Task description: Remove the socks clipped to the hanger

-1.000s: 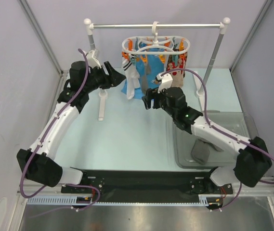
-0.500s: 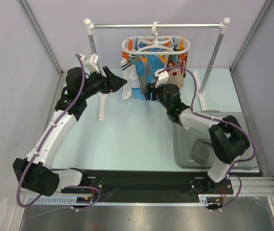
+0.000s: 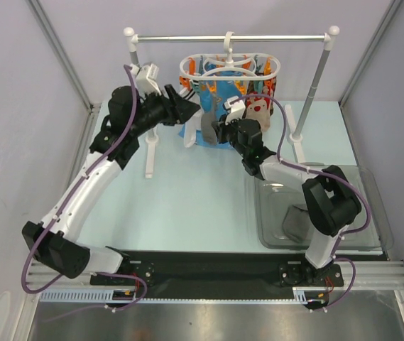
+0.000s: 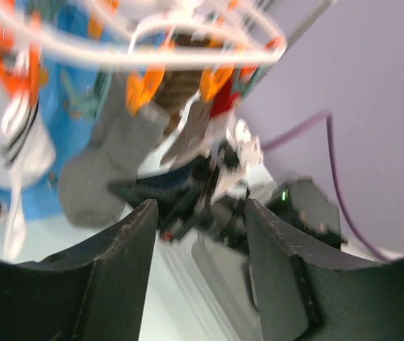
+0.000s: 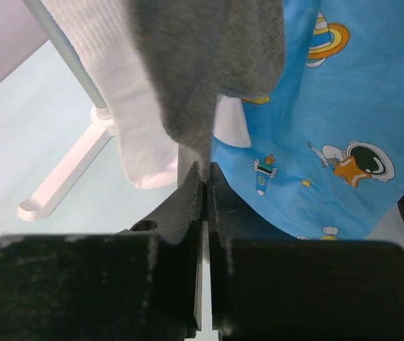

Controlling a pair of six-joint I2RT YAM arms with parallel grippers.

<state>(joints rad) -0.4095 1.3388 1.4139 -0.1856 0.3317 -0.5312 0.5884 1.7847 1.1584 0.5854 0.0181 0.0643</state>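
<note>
The white oval hanger (image 3: 228,69) hangs by its hook from the rail, with socks on orange clips (image 4: 141,89). A grey sock (image 5: 209,64) dangles from one clip, and my right gripper (image 5: 203,170) is shut on its lower tip. From above, that gripper (image 3: 216,133) sits just right of the grey sock (image 3: 207,128). My left gripper (image 3: 193,110) hovers open at the hanger's left side with nothing between its fingers (image 4: 116,263). Beside it hangs a white sock with black stripes (image 4: 24,135). A beige sock with red marks (image 3: 258,108) hangs on the right.
A blue cartoon-print cloth (image 5: 329,106) hangs behind the socks. The silver rail (image 3: 230,38) stands on two white-capped posts, one foot (image 5: 67,177) near my right gripper. A clear tray (image 3: 344,177) at the right holds a grey item (image 3: 295,224).
My right gripper reached in under the hanger and shut on the grey sock's tip. The left arm swung closer to the hanger's left side, its jaws a little narrower.
</note>
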